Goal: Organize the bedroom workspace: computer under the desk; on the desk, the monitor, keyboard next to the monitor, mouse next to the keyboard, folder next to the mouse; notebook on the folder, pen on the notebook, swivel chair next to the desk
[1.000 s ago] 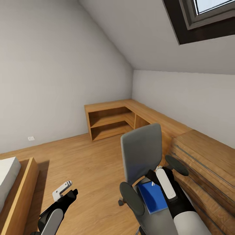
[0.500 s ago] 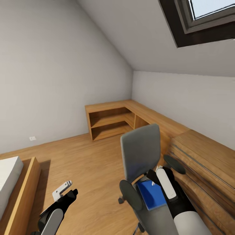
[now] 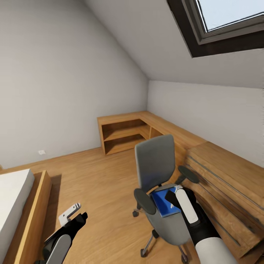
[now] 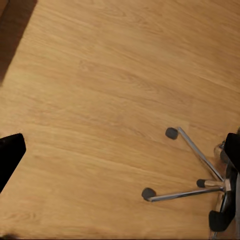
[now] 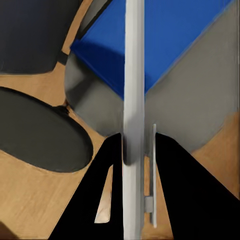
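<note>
Wooden floor under a sloped ceiling, skylight above. Swivel chair stands beside the light wooden chest; folder lies flat on its seat. My right pincer is over the seat, clamped on a thin greyish pen. My left pincer hangs over the floor; its opening I cannot tell.

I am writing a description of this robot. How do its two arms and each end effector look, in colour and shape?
Both arms are black with a glossy white rounded forearm shell. The left end effector is black with a white angular piece on top. The right end effector carries a long white rounded cover.
</note>
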You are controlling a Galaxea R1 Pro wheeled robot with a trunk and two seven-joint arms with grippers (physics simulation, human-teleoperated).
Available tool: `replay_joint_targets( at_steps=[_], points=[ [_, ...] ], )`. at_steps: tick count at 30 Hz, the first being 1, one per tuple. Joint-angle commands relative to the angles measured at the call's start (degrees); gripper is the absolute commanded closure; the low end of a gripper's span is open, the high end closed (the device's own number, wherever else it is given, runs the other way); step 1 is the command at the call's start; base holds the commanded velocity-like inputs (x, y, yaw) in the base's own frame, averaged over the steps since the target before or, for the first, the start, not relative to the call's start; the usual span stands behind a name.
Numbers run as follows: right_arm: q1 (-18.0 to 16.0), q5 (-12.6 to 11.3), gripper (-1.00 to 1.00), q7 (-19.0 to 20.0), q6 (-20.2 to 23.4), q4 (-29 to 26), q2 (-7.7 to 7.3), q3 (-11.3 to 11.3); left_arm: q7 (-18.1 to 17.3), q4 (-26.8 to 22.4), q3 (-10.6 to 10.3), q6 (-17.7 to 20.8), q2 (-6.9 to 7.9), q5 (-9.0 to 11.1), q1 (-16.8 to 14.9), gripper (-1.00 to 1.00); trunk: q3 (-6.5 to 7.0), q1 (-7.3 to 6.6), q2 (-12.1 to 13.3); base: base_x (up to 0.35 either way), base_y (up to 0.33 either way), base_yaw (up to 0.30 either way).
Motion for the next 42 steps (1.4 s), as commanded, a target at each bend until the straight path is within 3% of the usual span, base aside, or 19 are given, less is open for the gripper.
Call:
replay_joint_targets(
  at_steps=[1,17,24,34,37,42],
  points=[
    [-0.05,-0.55,1.00,-0.59,0.02,-0.07,0.01,0.06,0.46,-0.08,-0.10,0.13,0.07,0.33,-0.05,-1.00,0.11,-0.25,0.35,-0.338,0.000,0.000],
    [-0.05,-0.18,1.00,1.97,-0.21,-0.77,0.03,0.31,0.46,-0.08,-0.10,0.07,0.08,0.29,-0.05,-1.00,2.98,-3.77,6.77,-0.338,-0.004,0.000],
    [-0.05,0.11,1.00,2.17,-0.92,-3.76,-0.10,0.40,0.46,-0.08,-0.10,0.06,0.08,0.23,-0.05,-1.00,4.24,-5.30,9.58,-0.334,-0.057,0.000],
    [0.02,0.80,1.00,2.33,-2.52,-6.03,-0.44,0.42,0.46,-0.08,-0.02,-0.10,0.16,0.23,-0.05,-1.00,6.03,-7.50,13.59,-0.069,-0.014,0.000],
    [0.03,4.14,1.00,2.61,-5.17,-6.11,-0.57,0.53,0.46,-0.08,-0.02,-0.11,0.16,0.23,-0.05,-1.00,6.57,-8.16,14.79,-0.004,-0.001,0.000],
    [0.18,12.52,1.00,3.69,-6.84,-6.22,-0.53,1.01,0.51,-0.08,-0.02,-0.11,0.16,0.23,-0.05,-1.00,7.47,-9.26,16.80,-0.001,0.000,0.000]
  ],
)
